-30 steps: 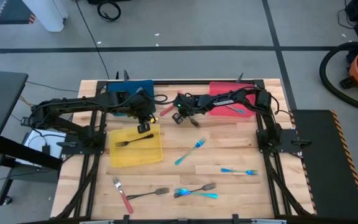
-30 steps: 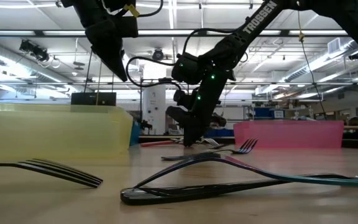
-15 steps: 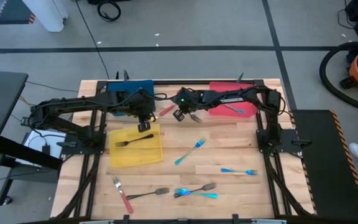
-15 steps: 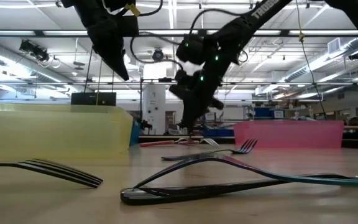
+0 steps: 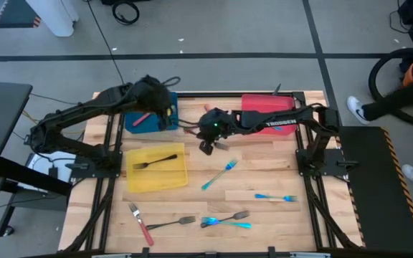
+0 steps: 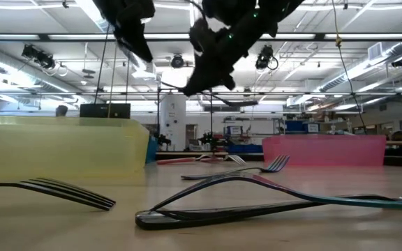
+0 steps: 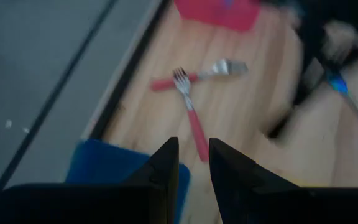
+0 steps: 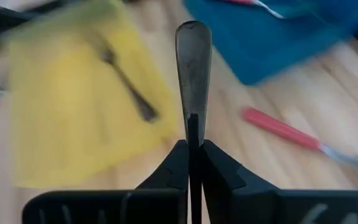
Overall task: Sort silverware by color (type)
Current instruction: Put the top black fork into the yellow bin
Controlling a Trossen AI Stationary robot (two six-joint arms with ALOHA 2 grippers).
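The right hand [image 8: 191, 158] is clamped on a dark fork [image 8: 193, 74], whose handle stands out between the fingers. In the high view this hand [image 5: 210, 140] hangs over the desk [image 5: 264, 154] between the blue tray [image 5: 160, 118] and the red tray [image 5: 267, 107], just beside the yellow tray's [image 5: 156, 175] far right corner.

The left hand [image 7: 191, 165] has its fingers a little apart with nothing between them. It sits above the blue tray's right side. Its wrist view looks down on two red forks [image 7: 191, 93] crossed on the desk beyond the blue tray [image 7: 104, 171]. One red fork [image 5: 143, 118] lies in the blue tray.

One dark fork [image 5: 155, 160] lies in the yellow tray. Relative to that tray:
- a teal fork [image 5: 219, 174] lies on the desk to its right
- another teal fork [image 5: 276, 196] lies farther right
- near the desk's front edge, a red fork [image 5: 140, 223] lies below the tray
- a dark fork [image 5: 171, 223] lies just right of that red one
- right again, a dark fork [image 5: 228, 216] crosses a teal fork [image 5: 228, 223]

The red tray holds a teal fork [image 5: 271, 125].
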